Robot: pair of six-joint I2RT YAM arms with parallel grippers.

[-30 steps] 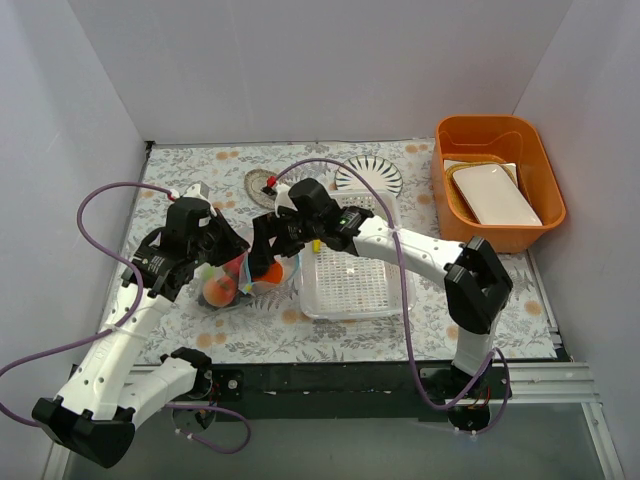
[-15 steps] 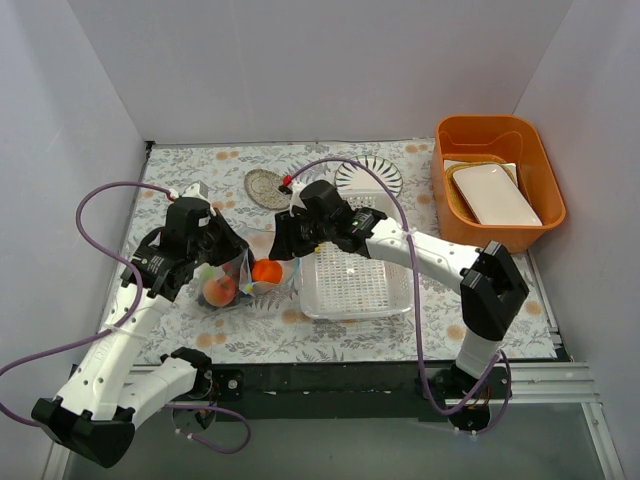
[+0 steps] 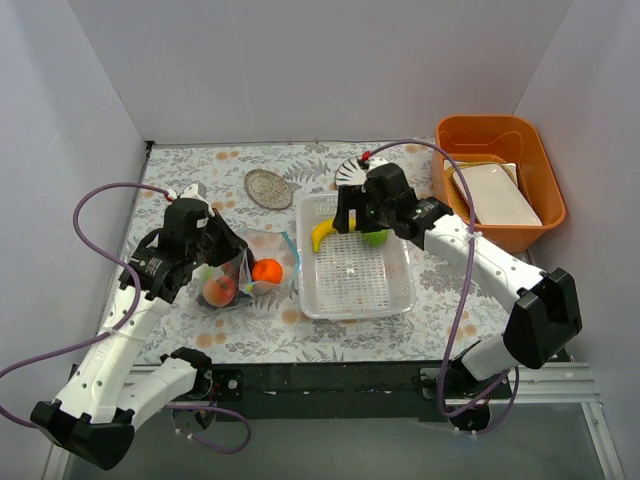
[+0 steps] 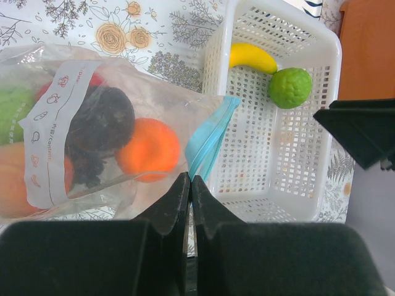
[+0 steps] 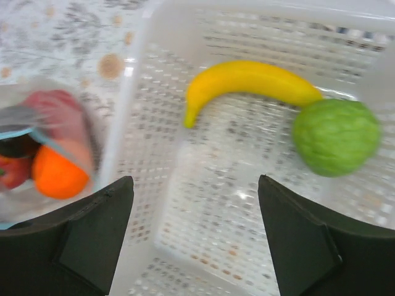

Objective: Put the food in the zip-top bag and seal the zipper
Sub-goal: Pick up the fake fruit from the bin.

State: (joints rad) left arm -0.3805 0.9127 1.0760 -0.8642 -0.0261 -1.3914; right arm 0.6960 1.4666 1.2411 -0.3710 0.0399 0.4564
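**A:** What is the left gripper [image 4: 190, 185] doing?

**B:** Its jaws are pressed tight together at the near edge of the zip-top bag [image 4: 92, 92]. A fold of clear film seems to be caught between them, though the plastic is too thin to be sure.

**A:** And the bag itself?

**B:** It lies on the flowered table [image 3: 250, 335], just left of the white basket [image 3: 301, 262]. Inside are the peach [image 3: 219, 290], a dark fruit [image 4: 103, 118] and the orange [image 4: 148, 150]. The blue-green zipper [image 4: 210, 132] runs along the mouth, which faces the basket wall.

**A:** What is in the basket?

**B:** The banana [image 5: 247, 80] and a green ball [image 5: 336, 135] are at its far end, the banana's tip touching the ball.

**A:** And the right gripper [image 5: 194, 234]?

**B:** It hovers over the basket with its fingers spread wide and nothing between them. An orange bin [image 3: 455, 135] sits at the far right.
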